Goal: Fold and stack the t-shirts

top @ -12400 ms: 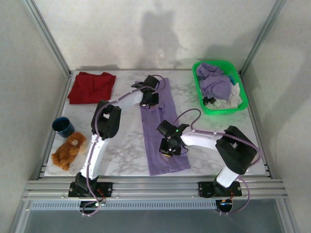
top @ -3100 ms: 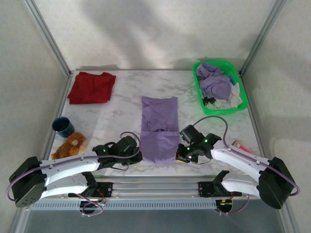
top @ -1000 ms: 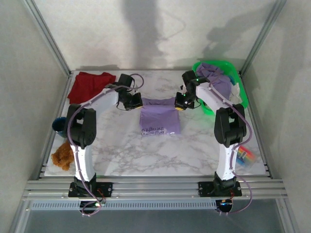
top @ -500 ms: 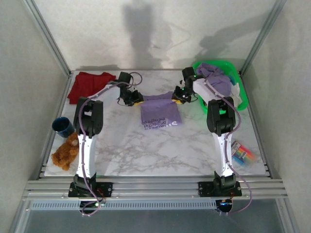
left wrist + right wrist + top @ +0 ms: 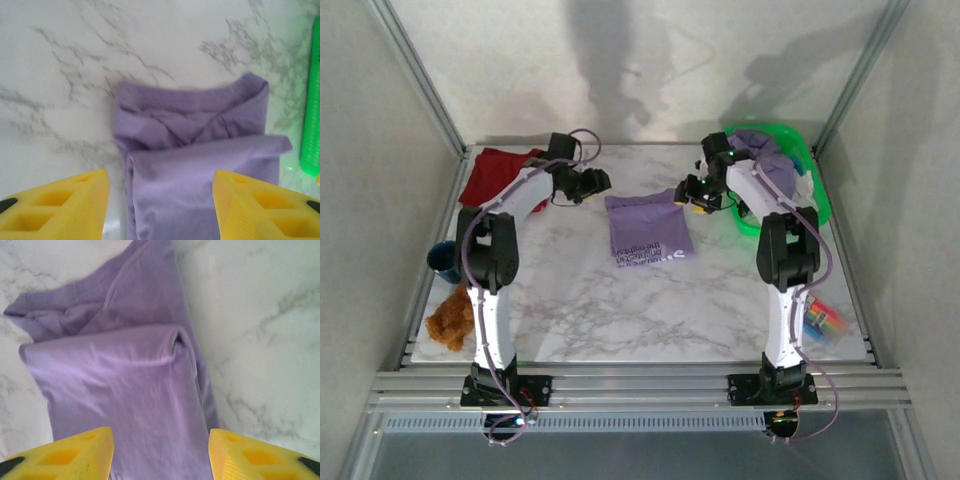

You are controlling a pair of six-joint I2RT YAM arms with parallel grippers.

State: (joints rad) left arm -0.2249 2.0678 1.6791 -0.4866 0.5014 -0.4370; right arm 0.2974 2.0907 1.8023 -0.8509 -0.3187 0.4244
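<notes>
one folded lavender cloth t-shirt with white lettering (image 5: pixel 648 230) lies mid-far on the tabletop (image 5: pixel 620 300). left claw (image 5: pixel 598 183) and right claw (image 5: pixel 686 196) hover spread, empty. not yet stacked with the dark red tee (image 5: pixel 505 176) in the far-left corner; crumpled purple tees (image 5: pixel 770 160) remain in the green plastic basket (image 5: pixel 775 128).

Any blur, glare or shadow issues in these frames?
Top external: sharp, arm shadows fall on the back wall, tee clearly lit. Left wrist: fingers soft, marble washed out near them. Right wrist: fingers soft too, tee folds clear.
</notes>
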